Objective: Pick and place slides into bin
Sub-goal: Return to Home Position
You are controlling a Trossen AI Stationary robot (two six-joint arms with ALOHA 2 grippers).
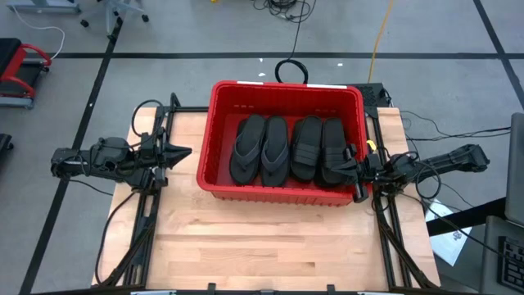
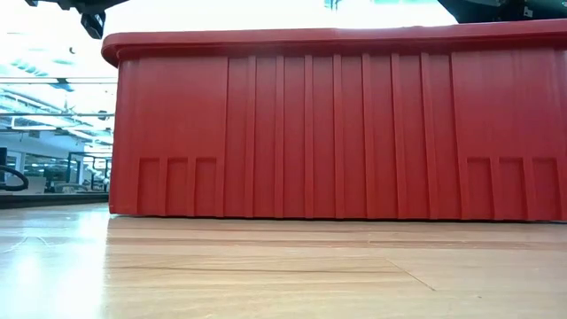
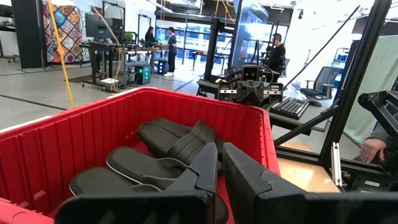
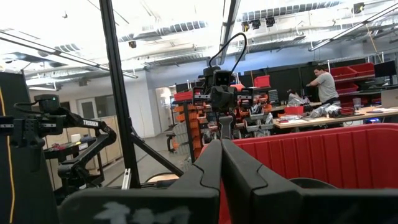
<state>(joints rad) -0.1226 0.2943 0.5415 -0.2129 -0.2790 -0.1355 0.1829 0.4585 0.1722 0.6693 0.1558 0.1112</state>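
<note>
1. My left gripper [image 1: 182,152] has its fingers pinched together, empty, just left of the red bin [image 1: 282,85].
2. My right gripper [image 1: 353,170], also closed on nothing, sits at the bin's right rim.
3. Inside the bin, the dark flip-flop pair [image 1: 250,149] lies left of two ribbed-band slides [image 1: 309,148].
4. The bin stands on the wooden table [image 1: 270,238].

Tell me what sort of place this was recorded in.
Likely a robotics lab or workshop: pale wooden worktable on a tape-marked grey floor, desks with monitors and people behind, shelves of red storage boxes.
</note>
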